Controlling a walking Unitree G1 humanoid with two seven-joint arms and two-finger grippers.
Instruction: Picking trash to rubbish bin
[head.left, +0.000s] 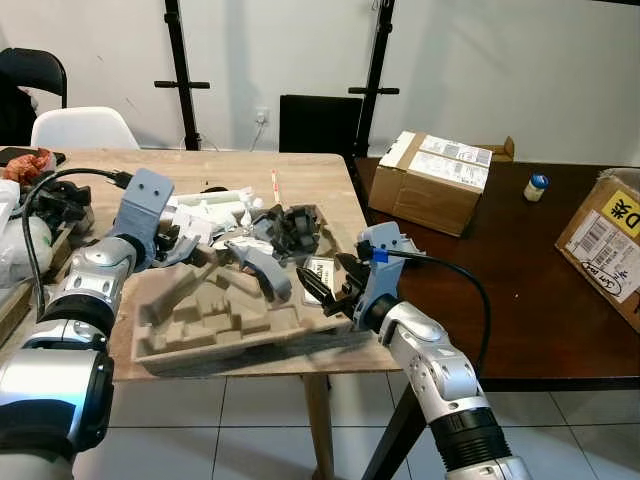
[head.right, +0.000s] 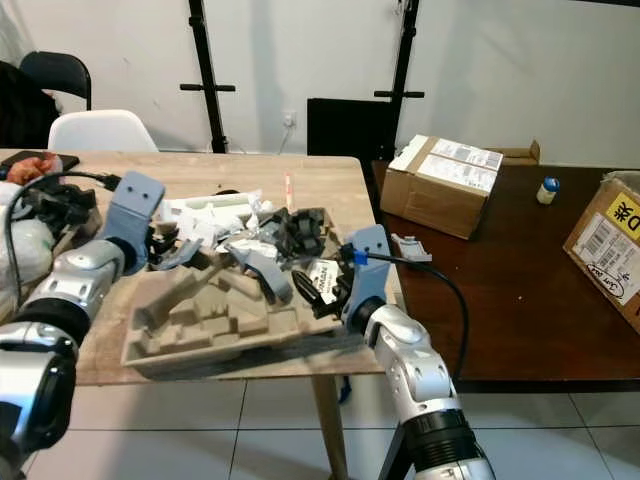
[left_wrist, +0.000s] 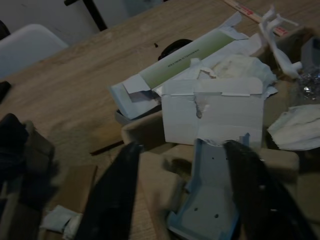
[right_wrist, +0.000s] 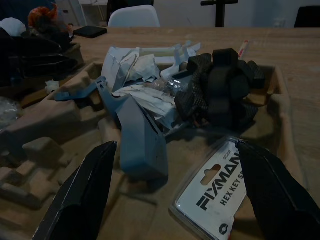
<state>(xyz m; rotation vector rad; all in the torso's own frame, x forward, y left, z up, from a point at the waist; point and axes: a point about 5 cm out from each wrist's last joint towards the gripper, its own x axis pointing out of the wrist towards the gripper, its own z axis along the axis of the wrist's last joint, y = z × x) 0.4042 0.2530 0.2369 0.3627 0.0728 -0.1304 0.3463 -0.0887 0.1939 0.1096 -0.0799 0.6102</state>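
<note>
Both grippers hover spread over the pulp tray (head.left: 200, 345); left gripper (head.left: 185, 243) by the white box (left_wrist: 212, 117); right gripper (head.left: 325, 290) near the blister card (right_wrist: 220, 192).

Trash-filled pulp tray (head.right: 180, 345) between hands

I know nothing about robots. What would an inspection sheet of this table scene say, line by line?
Surface: wooden table, dark table beside it.
Job's things: moulded pulp tray holding white box, black foam, grey plastic piece, FIXMAN hex key card.
Clutter: cardboard boxes, small bottle.
Grippers: left gripper and right gripper, jaws open over the tray.
Cables: black cable on right arm.
Surroundings: white chair, tiled floor.
</note>
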